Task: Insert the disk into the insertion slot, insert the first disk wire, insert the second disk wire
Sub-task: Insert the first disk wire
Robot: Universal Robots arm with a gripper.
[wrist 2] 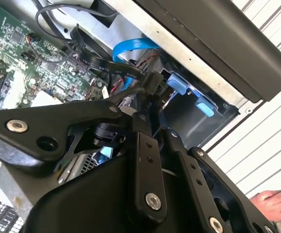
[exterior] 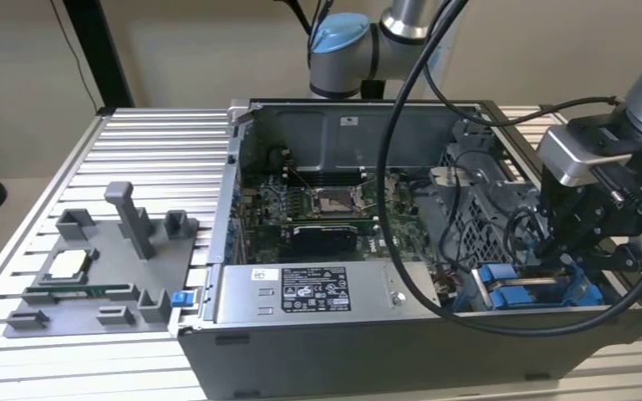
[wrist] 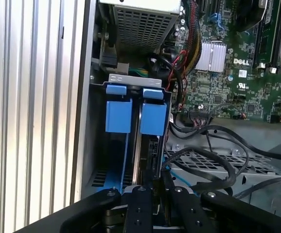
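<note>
The gripper (wrist 2: 148,110) has its fingers (wrist 2: 145,160) drawn nearly together, pinching a black plug (wrist 2: 149,99) at the end of a flat black wire (wrist 2: 106,65). The wire runs off across the case towards the motherboard (wrist 2: 38,68). In the first wrist view the gripper (wrist: 157,188) hangs right over the open end of the slot (wrist: 131,77), and the fingers almost touch there, with a thin dark piece between them.

The disk (wrist: 146,150) sits in the slot, seen edge-on as a dark strip in the compartment nearer the motherboard. A blue frame tab (wrist: 152,117) stands at its far end. A second blue tab (wrist: 118,115) is just beside it, over the other compartment. The plug is close to the near end of the disk; whether it is seated cannot be told.

In the exterior view the gripper (exterior: 575,255) is down inside the case (exterior: 410,359), at the corner on the exterior view's right, above the blue rails. The case stands on the bench (exterior: 154,142).
</note>
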